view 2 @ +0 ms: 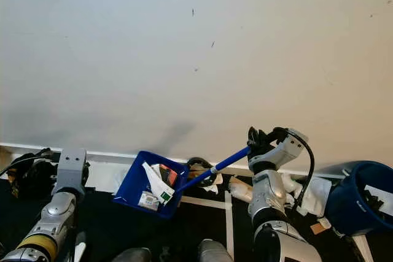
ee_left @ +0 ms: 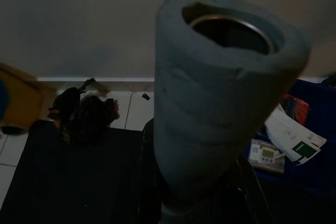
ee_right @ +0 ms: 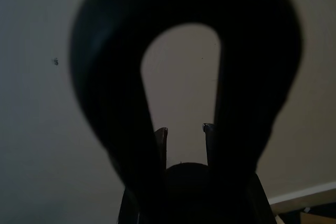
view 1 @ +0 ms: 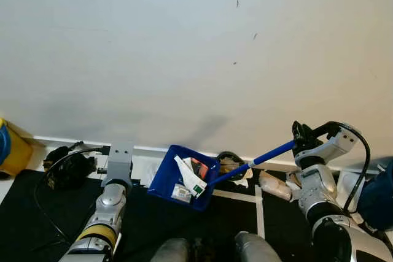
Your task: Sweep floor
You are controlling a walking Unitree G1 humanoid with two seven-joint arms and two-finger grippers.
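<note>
Black bag [view 1: 69,169] — blue bin [view 2: 361,204] — white wall [view 1: 184,47].

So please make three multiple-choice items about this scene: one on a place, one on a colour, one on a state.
1. Where does the blue bin stand?
A. on the robot's right
B. on the robot's left
C. under the dustpan

2. What colour is the dustpan?
A. red
B. blue
C. green

3. What state is the dustpan in?
A. upside down
B. folded shut
C. holding litter

Answers:
1 A: the bin shows at the right edge of the right eye view.
2 B: pan and handle are both blue.
3 C: paper scraps lie in it, while the right claw grips the handle.
</note>
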